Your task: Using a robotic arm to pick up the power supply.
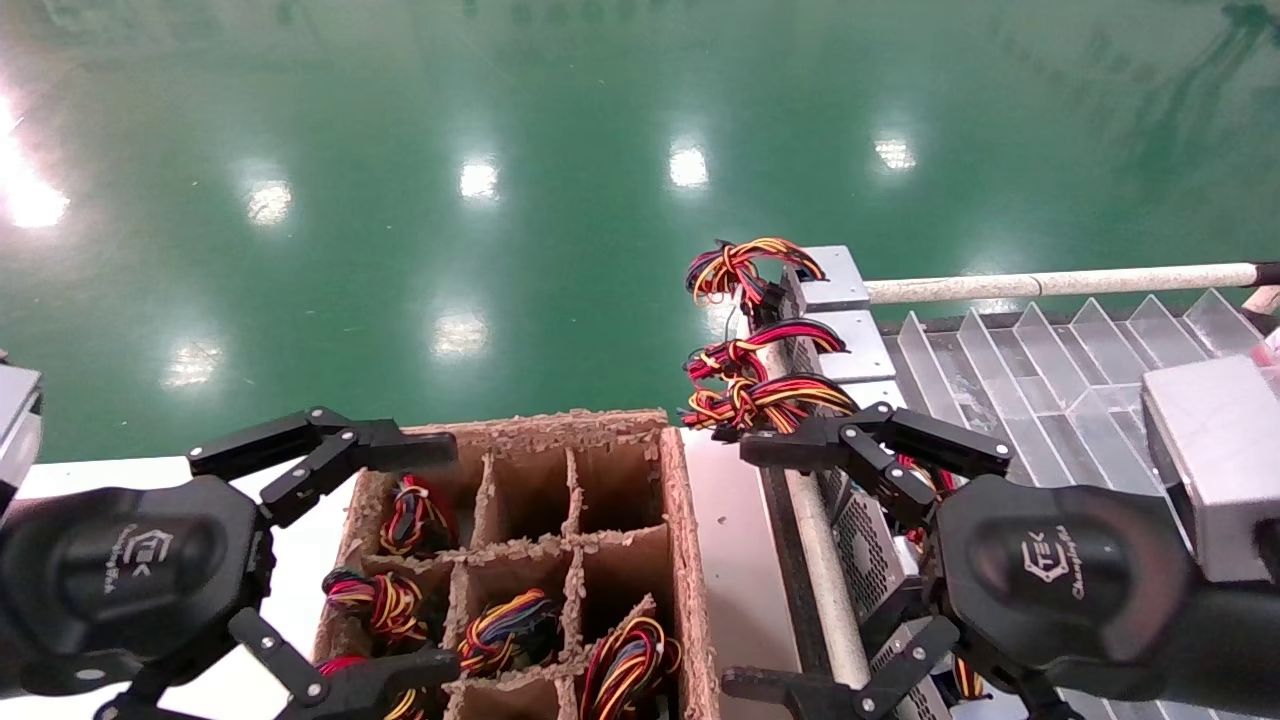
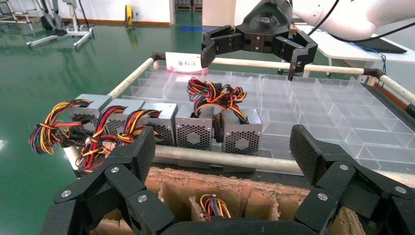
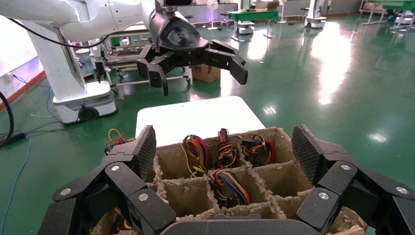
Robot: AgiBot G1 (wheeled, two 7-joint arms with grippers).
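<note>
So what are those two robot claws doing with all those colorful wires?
Nothing is grabbed yet. The right pincer hangs open above a row of silver power supplies standing at the edge of a clear plastic tray. The left pincer hangs open over a cardboard box with dividers, where several compartments already show wire bundles.
</note>
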